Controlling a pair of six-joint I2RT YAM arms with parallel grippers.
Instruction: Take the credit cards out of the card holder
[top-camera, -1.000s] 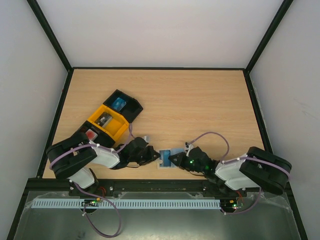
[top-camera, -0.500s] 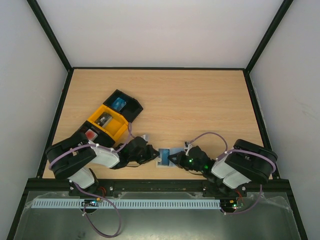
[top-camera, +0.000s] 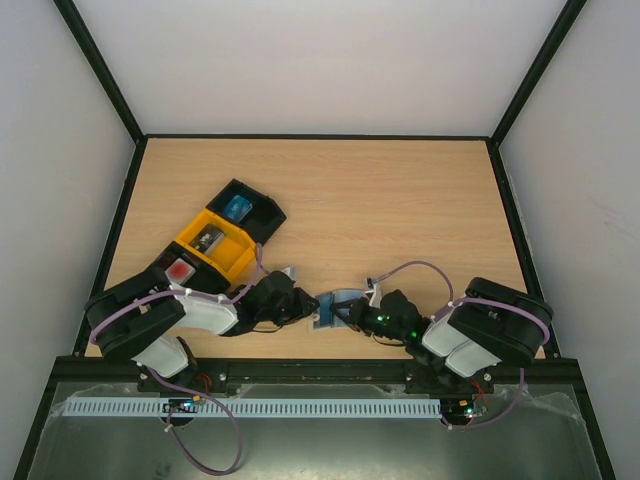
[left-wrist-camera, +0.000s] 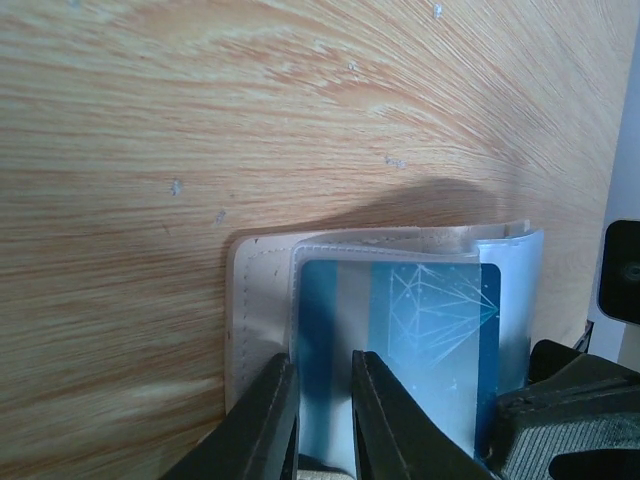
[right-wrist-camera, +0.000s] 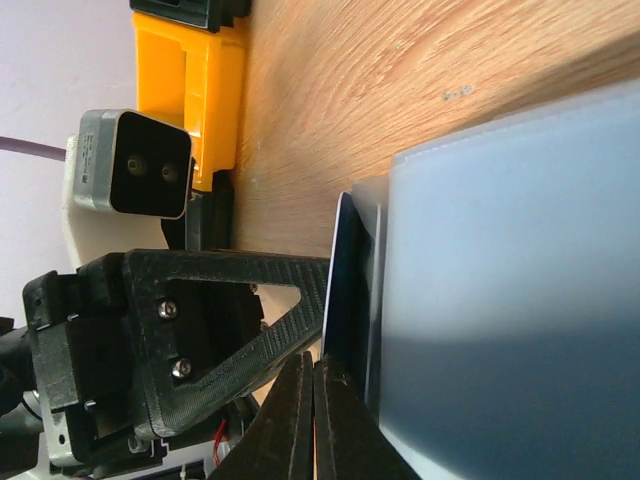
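One card holder (left-wrist-camera: 255, 320) lies near the table's (top-camera: 400, 220) front edge, with one blue credit card (left-wrist-camera: 430, 320) showing in it. The left gripper (left-wrist-camera: 320, 365), nearly closed, rests on that card. The right gripper (right-wrist-camera: 312, 365), narrowed to a slit, meets the card holder, its grip unclear.

One card holder (top-camera: 334, 299); two blue cards (left-wrist-camera: 405, 330); one red card (top-camera: 181, 268); three tray compartments (top-camera: 232, 262); left gripper (left-wrist-camera: 315, 365), right gripper (right-wrist-camera: 308, 365).

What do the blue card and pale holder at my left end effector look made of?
Blue rectangular card with white line pattern: likely glossy plastic, from its sheen and rounded corners. Pale blue-grey card holder with beige stitched border: probably soft faux leather; stitch holes show.
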